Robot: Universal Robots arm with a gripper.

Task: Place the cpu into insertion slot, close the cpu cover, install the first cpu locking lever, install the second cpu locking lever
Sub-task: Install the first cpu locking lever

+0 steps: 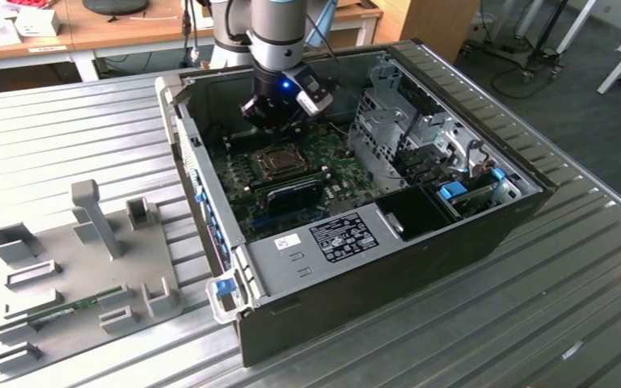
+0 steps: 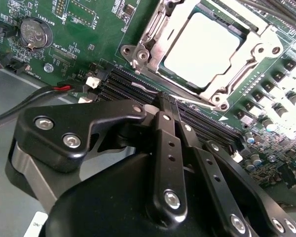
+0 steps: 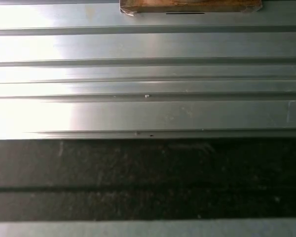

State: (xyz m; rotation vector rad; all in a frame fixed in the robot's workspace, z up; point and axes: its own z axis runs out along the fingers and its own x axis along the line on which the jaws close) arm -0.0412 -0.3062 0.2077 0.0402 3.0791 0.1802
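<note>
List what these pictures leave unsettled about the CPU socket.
- Second wrist view: the picture's edge cuts off the far side of the cpu cover and the gripper hides the board beside its near side, so whether it is locked down is unsettled.
- Exterior view: the insertion slot is too small to show what lies in it.
- First wrist view: the picture's edge cuts off the wooden piece.

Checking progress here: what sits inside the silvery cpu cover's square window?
The pale square flat cpu fills the window of the thin silvery metal cpu cover; the socket contacts beneath it are covered.
</note>
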